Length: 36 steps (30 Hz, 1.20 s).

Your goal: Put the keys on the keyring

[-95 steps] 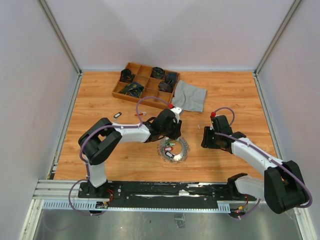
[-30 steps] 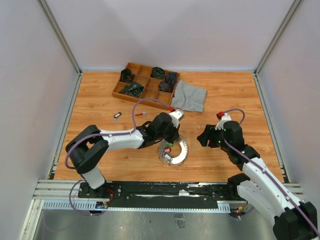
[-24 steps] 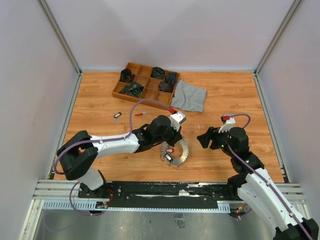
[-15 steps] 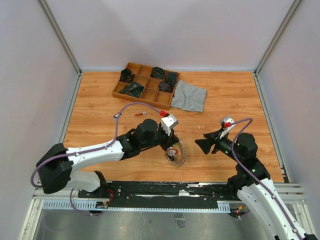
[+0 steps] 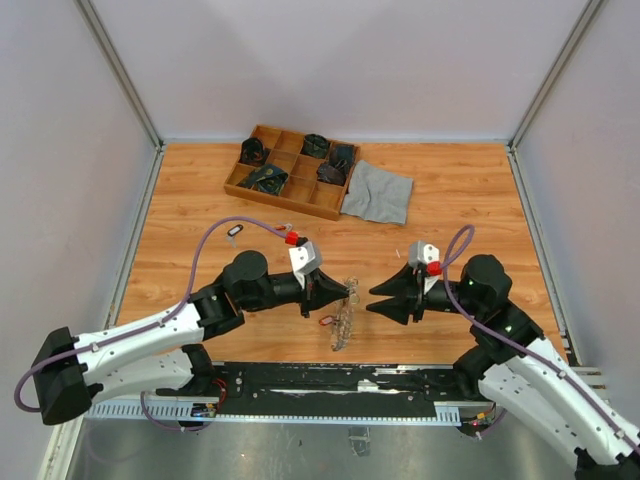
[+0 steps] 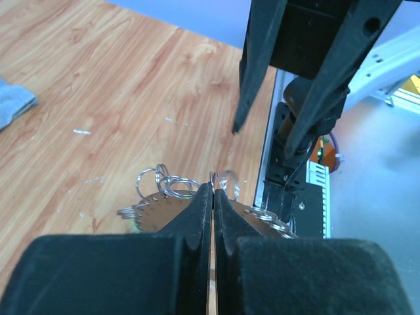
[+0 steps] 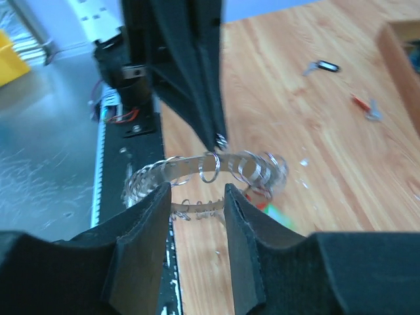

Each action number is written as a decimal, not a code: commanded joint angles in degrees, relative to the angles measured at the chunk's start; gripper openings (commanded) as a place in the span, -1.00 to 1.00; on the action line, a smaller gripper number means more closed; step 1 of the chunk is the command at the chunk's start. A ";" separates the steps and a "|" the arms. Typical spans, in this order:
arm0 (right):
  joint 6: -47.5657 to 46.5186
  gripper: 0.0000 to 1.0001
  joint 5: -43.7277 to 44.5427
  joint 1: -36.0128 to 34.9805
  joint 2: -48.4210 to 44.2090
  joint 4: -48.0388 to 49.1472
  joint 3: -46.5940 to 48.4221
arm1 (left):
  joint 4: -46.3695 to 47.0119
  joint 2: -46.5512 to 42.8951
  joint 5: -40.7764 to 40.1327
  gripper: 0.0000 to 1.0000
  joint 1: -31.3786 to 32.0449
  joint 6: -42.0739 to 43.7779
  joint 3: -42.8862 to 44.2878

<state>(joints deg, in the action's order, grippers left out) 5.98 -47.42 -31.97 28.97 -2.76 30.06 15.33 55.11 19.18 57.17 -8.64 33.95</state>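
Left gripper was pinched tight on the rim of the keyring. And there was the change: the ring, flat on the boards a moment before, had come up and hung on edge above the table, near its front edge. Right gripper had swung in opposite, jaws apart, empty, just short of it. Presented for threading, I'd say. A loose key lay toward the left edge; wooden tray and grey cloth sat far back, pale walls around.

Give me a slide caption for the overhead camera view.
Left tool pinches the loop-crowded keyring, holding it on edge, while the open right tool points at it from the right.
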 commanded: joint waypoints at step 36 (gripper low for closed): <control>-5.54 -0.41 1.73 -19.85 18.03 1.31 12.90 | -4.10 -13.80 -1.86 -0.99 0.36 3.62 -2.48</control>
<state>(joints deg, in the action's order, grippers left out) 0.34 -43.53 -50.33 48.42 -0.91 40.60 9.54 42.44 19.99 57.23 -5.82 31.66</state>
